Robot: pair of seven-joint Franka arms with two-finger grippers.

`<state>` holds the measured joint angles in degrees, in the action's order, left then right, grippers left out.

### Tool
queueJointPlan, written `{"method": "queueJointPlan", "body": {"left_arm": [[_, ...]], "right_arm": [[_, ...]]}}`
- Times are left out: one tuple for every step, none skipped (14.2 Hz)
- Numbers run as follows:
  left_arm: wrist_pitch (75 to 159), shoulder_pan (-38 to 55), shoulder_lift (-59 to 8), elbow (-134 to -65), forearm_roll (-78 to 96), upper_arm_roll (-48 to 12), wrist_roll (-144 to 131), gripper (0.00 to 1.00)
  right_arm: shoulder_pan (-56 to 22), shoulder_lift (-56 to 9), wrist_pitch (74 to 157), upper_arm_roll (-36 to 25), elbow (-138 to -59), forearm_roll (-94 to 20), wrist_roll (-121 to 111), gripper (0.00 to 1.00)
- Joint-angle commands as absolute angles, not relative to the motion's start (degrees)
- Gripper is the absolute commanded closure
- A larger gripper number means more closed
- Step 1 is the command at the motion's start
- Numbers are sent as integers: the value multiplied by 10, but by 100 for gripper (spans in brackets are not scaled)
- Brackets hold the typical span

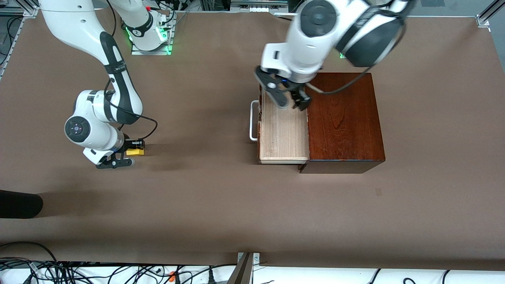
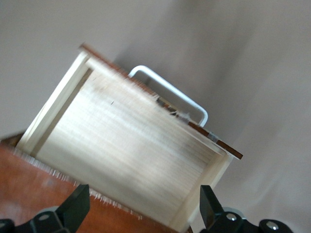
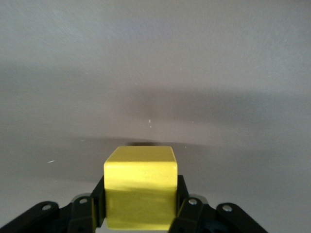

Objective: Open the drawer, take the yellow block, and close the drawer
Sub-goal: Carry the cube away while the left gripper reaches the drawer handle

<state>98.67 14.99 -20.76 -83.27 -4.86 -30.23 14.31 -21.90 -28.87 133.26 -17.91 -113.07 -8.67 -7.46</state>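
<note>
Counter [image 1: 221, 205] is a plain brown sheet, aluminium framing along the edges, cables [image 1: 79, 272] spilling at the edge nearest the camera. Box [image 1: 343, 118] sits toward the left arm's end; drawer [image 1: 282, 132] is pulled out toward the right arm's end, its pale tray bare, white handle [image 1: 252, 120] showing. Left claw [image 1: 287, 98] hangs over the drawer tray, jaws wide, holding nothing. Right claw [image 1: 132, 152] is low over the counter at the right arm's end, well apart from the box, clamped on the block [image 1: 135, 151]; whether the block touches the counter I can't tell. Dark object [image 1: 19, 203] cut off at the frame edge, unidentifiable.
</note>
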Motion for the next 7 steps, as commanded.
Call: {"method": "queueJointPlan", "body": {"left_arm": [[991,201,-244,-807,-91,-303,192,0],[1002,215,-256,-807,-102,-303,209,0],[1012,228,-268,-807,-110,-302,232,0],[1019,239,-281,-807,-115,-302,247,0],[1032,250,-295,-807,-123,-302,252,0],[1045,259,-306,-807,-135,-302,252,0],[1057,269,-319,-807,-152,-302,252,0]], "right_arm": [[-223,-264,1348,-182,-1161,-95,-83,0],[-223,-263,1347,-182,-1160,-95,-81,0],[-223,-256,1346,-182,-1158,-95,-81,0],[-223,-248,1328,-182,-1149,-95,-81,0],[-223,-241,1298,-183,-1134,-95,-80,0],[-223,-237,1261,-185,-1109,-95,-81,0],[-223,-231,1216,-192,-1084,-95,-79,0]]}}
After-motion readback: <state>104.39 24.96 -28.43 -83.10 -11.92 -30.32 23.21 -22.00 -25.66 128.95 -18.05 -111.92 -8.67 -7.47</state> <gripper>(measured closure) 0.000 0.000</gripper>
